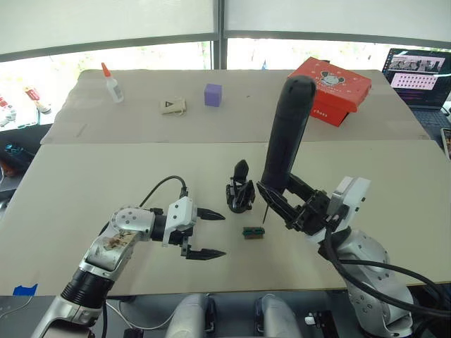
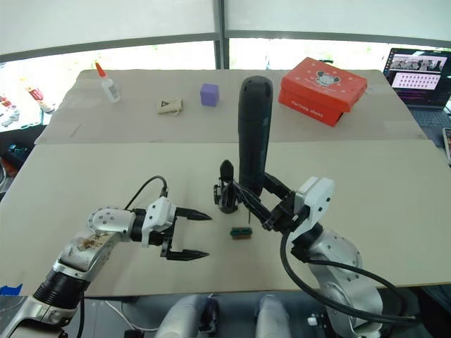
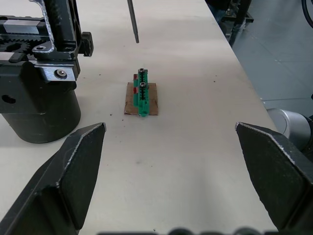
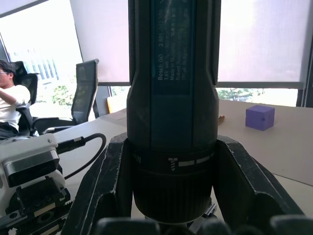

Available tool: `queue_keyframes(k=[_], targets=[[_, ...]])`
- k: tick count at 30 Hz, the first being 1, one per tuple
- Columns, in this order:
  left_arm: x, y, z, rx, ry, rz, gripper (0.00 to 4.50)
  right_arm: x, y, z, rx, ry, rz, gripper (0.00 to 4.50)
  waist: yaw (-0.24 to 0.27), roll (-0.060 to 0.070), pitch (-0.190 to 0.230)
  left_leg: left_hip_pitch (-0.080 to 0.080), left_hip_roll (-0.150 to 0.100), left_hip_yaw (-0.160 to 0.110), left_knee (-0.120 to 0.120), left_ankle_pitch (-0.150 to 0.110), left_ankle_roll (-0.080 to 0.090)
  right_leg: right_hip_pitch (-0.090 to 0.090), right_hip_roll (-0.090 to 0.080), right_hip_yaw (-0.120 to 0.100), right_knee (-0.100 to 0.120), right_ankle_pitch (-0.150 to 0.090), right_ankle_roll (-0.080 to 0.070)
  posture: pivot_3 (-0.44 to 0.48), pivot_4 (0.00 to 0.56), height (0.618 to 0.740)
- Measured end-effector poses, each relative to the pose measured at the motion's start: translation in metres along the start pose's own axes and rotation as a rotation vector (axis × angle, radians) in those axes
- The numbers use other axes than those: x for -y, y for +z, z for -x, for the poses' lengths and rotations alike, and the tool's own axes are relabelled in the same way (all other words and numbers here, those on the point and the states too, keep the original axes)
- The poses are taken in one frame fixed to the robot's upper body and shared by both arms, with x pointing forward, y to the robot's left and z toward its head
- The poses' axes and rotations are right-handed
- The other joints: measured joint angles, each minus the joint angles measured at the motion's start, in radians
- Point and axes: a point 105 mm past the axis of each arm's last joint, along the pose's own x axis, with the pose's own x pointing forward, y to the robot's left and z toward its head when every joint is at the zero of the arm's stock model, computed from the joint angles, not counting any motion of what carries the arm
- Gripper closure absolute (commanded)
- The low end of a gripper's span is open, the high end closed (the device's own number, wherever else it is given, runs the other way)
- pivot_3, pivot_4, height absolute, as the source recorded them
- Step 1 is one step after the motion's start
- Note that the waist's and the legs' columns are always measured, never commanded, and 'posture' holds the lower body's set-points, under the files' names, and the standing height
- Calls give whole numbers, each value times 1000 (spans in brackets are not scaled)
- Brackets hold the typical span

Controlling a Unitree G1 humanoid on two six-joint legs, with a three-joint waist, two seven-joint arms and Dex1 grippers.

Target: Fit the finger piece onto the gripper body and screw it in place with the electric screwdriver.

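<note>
The screwdriver (image 1: 287, 134), a long thick matte-black cylinder with a rounded top, stood nearly upright in the right gripper (image 1: 282, 201), whose two black fingers were clamped on its lower collar. Its thin metal bit (image 1: 264, 213) pointed down, the tip hanging just above the table (image 1: 106, 176) between the gripper body (image 1: 239, 189) and a small green block (image 1: 253, 232). The table was a broad, pale, smooth sheet with a seam running across it; its near edge lay just below both arms.

The red box (image 1: 330, 88), a flat glossy carton, sat at the far right, well apart from the work. The gripper body was a small black assembly on a round dark base, with bracket parts and a pointed finger sticking up, near the table's middle and just left of the bit. The left gripper (image 1: 209, 234) hovered low, left of the body, its tapered black fingers spread wide with nothing between them; bare table lay around it.

Far back stood a purple cube (image 1: 213, 94), a tan tag (image 1: 172, 106) and a white glue bottle (image 1: 111, 84) with an orange cap.

The left wrist view showed what the head views blurred: the green block (image 3: 142, 98) was a ridged strip on a brown square, and the body's base (image 3: 41, 115) was a smooth cylinder under a toothed rack. The right wrist view showed pale print on the screwdriver's barrel (image 4: 172, 73), and a person (image 4: 12, 105) seated far off. I could not pick out a separate finger piece.
</note>
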Motion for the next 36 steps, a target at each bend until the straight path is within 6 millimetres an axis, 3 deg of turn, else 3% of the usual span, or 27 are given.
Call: queue_keyframes(k=[9,15,28,36], targets=[[-2,1,-2,8,-1,-2,0,2,-4,2,2,-19,6,2613,0,0,0,0,0,0,0,0,0,0,0,0,0,0,0,0,150,740],[-5,3,-2,9,-2,-8,0,-6,-17,6,-35,-25,-23,2613,0,0,0,0,0,0,0,0,0,0,0,0,0,0,0,0,150,740],[-6,1,-3,0,0,-10,0,-1,-3,-5,15,-13,27,2613,-1,0,0,0,0,0,0,0,0,0,0,0,0,0,0,0,150,740],[-6,2,-3,4,0,-16,0,0,-5,-2,-6,-14,31,2613,0,0,0,0,0,0,0,0,0,0,0,0,0,0,0,0,150,740]])
